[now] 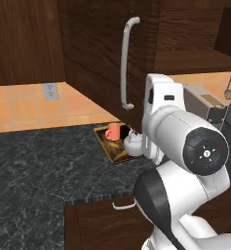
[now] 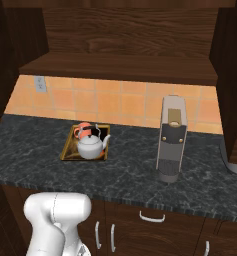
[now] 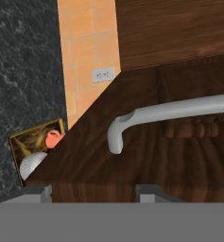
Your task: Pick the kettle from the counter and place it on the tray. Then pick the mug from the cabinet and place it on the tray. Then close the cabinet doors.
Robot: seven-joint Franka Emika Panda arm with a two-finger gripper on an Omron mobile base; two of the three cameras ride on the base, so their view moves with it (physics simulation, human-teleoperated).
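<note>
Inspecting the table [image 2: 35, 150], I found the white kettle [image 2: 91, 146] and the orange mug [image 2: 83, 131] both standing on the gold-rimmed tray [image 2: 66, 152], the mug just behind the kettle. My claw [image 3: 92, 193] hung close to the edge of an open cabinet door [image 3: 146, 156], near the curved end of its silver bar handle [image 3: 156, 116]. Its fingers [image 3: 151, 193] stood apart and held nothing. A grey coffee machine [image 2: 171, 145] stood well right of the tray.

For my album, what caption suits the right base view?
Kettle and mug together on the tray, open cabinet above.
</note>
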